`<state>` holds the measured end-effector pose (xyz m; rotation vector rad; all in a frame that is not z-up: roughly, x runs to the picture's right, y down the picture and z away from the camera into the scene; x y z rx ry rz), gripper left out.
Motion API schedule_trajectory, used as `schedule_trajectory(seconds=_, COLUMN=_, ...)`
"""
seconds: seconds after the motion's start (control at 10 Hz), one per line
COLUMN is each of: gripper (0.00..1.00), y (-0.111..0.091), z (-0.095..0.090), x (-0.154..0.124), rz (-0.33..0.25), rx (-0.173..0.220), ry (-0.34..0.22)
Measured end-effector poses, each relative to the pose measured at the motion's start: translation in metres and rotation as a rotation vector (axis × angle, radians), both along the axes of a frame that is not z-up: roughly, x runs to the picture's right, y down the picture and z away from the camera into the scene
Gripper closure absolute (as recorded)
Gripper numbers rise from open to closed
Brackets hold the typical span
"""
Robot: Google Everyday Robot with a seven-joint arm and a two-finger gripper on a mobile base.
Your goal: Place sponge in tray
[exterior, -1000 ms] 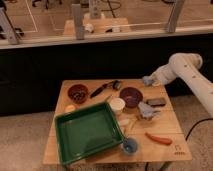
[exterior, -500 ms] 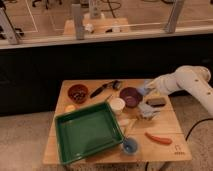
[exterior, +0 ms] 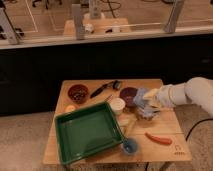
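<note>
The pale blue-grey sponge (exterior: pixel 139 95) is held above the table's right half, with my gripper (exterior: pixel 145 101) shut on it. My white arm reaches in from the right edge. The large green tray (exterior: pixel 65 131) lies on the table's front left, its near corner a short way left of and below the sponge. Nothing lies in the tray.
A dark bowl (exterior: pixel 128 93) sits just left of the gripper and a lumpy grey thing (exterior: pixel 146 115) under it. A white cup (exterior: pixel 117 105), a reddish bowl (exterior: pixel 78 93), a black utensil (exterior: pixel 102 89), an orange object (exterior: pixel 158 139) and a small blue cup (exterior: pixel 130 146) also stand on the wooden table (exterior: pixel 165 150).
The gripper has carried the sponge left and toward the camera, from above the table's right rear edge to just beside the dark bowl. The other objects have stayed put.
</note>
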<state>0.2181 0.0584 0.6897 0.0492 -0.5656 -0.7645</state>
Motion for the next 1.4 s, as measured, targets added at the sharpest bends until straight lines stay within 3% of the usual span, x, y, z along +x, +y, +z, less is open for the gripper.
schedule_trajectory(seconds=0.6, gripper=1.0, y=0.002, z=-0.004, x=-0.004, rz=-0.018, rx=0.012, ry=-0.019)
schedule_trajectory(seconds=0.8, gripper=1.0, y=0.003, z=-0.016, x=-0.018, rz=-0.109, rx=0.073, ry=-0.066)
schedule_trajectory(seconds=1.2, gripper=1.0, y=0.018, z=-0.045, x=-0.081, rz=-0.346, rx=0.195, ry=-0.197)
schedule_trajectory(seconds=1.4, gripper=1.0, y=0.029, z=-0.054, x=-0.099, rz=-0.425, rx=0.218, ry=-0.231)
